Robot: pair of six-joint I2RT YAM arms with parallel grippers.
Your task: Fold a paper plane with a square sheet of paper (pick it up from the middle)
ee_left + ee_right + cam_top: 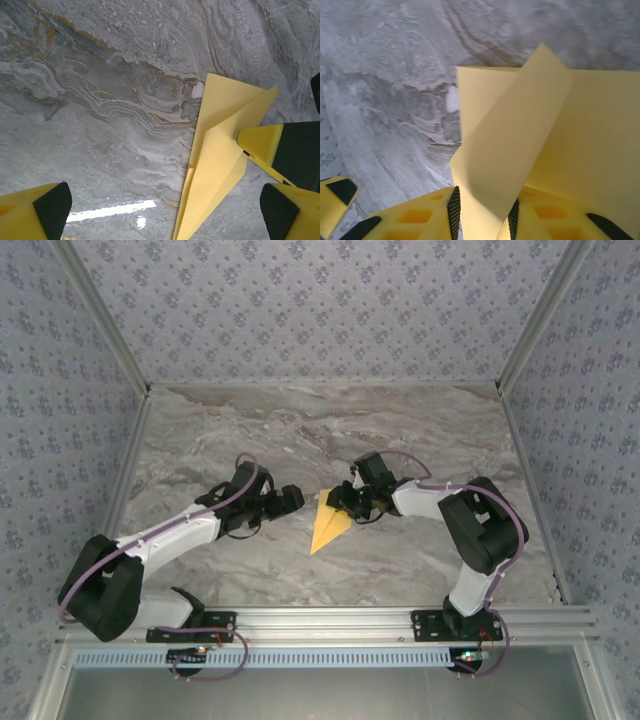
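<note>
Marble tabletop (300, 430), dead centre: the paper plane (330, 526) rests with its nose toward the arm bases. The right gripper (345, 504) is closing on the wide tail end, a raised flap between its pads. The left gripper (297, 499) hovers just beside the plane, fingers spread wide.

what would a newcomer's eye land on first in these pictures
The mustard-yellow paper plane, a pointed wedge lying in the middle of the grey marbled table. The right gripper is at its wide end, with a raised flap standing between its fingers. The left gripper sits open just to the left, apart from the paper.
</note>
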